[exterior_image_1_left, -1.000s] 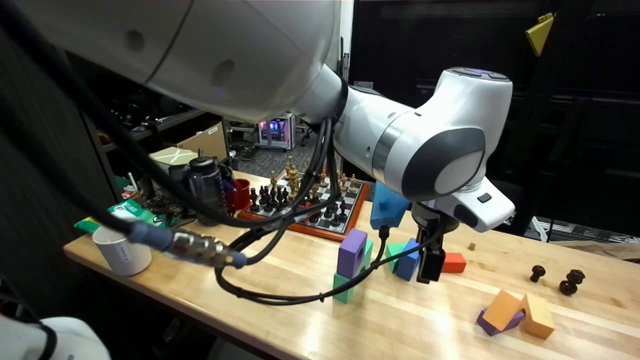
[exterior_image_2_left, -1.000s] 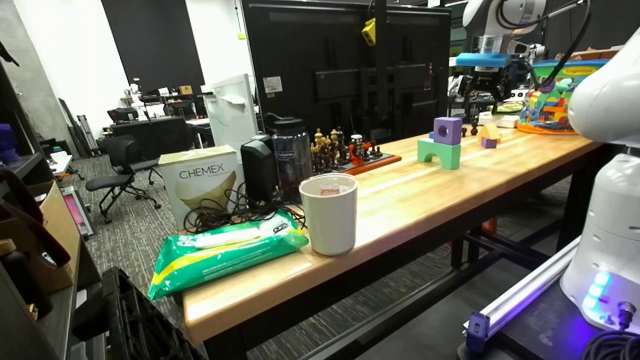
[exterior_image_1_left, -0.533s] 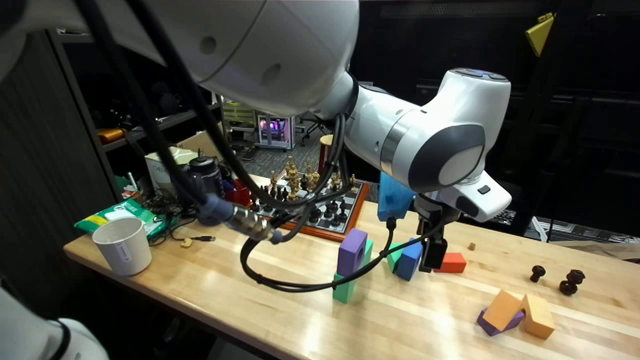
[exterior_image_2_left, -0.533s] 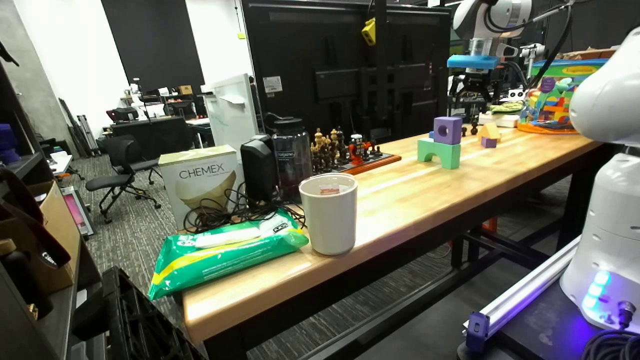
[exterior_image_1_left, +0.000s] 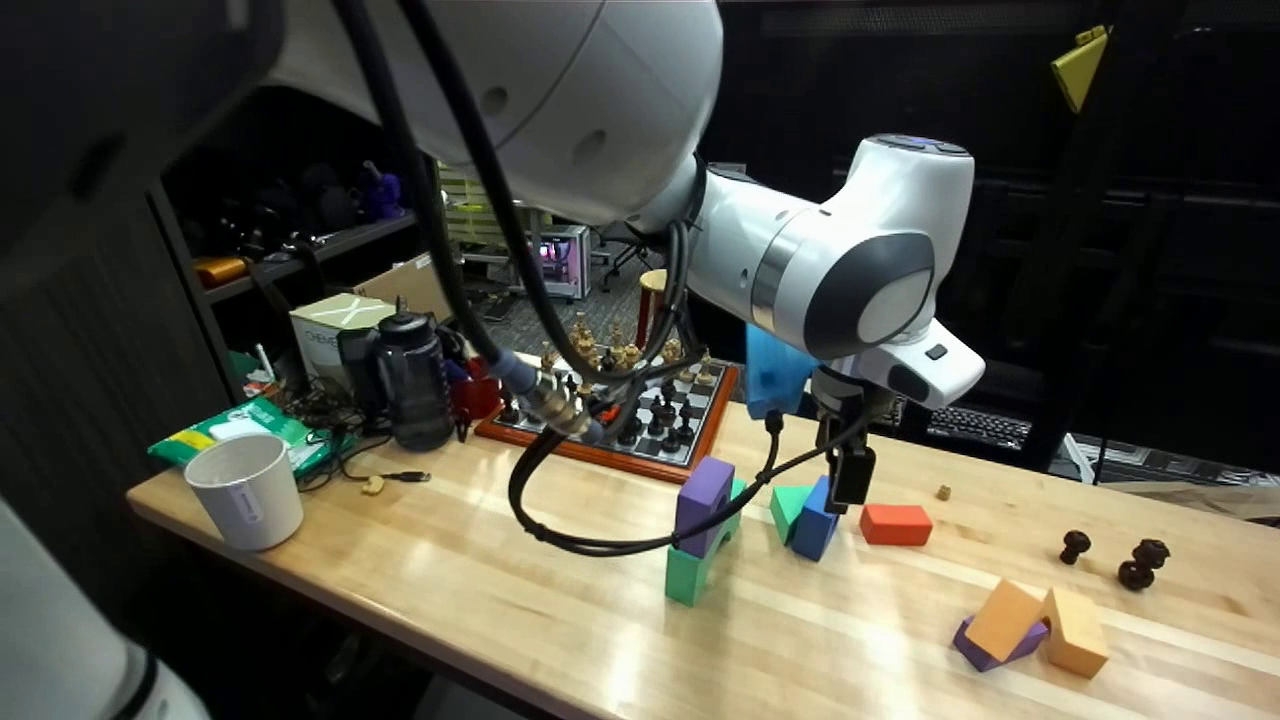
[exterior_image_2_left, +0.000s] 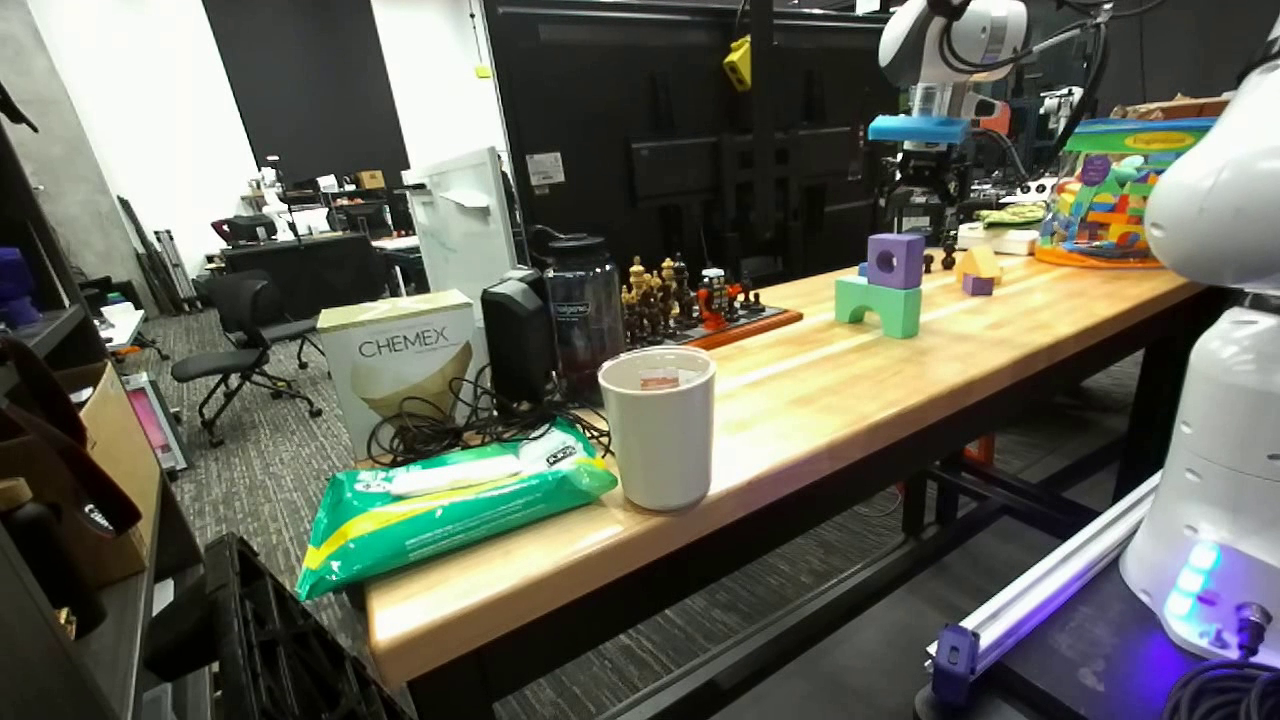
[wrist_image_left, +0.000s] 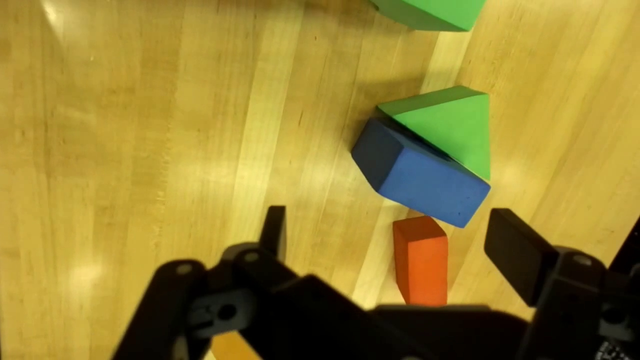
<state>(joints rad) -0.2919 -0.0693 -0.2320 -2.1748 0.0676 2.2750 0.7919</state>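
Observation:
My gripper (wrist_image_left: 387, 230) is open and empty above the table. It also shows in both exterior views (exterior_image_1_left: 848, 485) (exterior_image_2_left: 922, 195). A red block (wrist_image_left: 427, 270) lies below, between the fingers in the wrist view; it is right of the gripper in an exterior view (exterior_image_1_left: 896, 525). A blue block (wrist_image_left: 432, 185) (exterior_image_1_left: 816, 520) leans close against a green triangular block (wrist_image_left: 455, 125) (exterior_image_1_left: 789, 510), beside the red one. A purple block with a hole (exterior_image_1_left: 704, 505) (exterior_image_2_left: 895, 262) sits on a green arch (exterior_image_1_left: 686, 577) (exterior_image_2_left: 900, 308). The gripper touches none of these.
Orange blocks (exterior_image_1_left: 1080, 635) rest with a purple block (exterior_image_1_left: 1020, 645) at the right. Dark chess pieces (exterior_image_1_left: 1138, 565) lie behind them. A chessboard (exterior_image_1_left: 640, 462), bottle (exterior_image_1_left: 415, 385), white mug (exterior_image_1_left: 245, 495) and green packet (exterior_image_2_left: 450, 505) are on the table. Black cables hang from the arm.
My gripper has moved up and slightly left in an exterior view, and left in the other view. The red block, partly covered before, now shows fully. The blocks have not moved.

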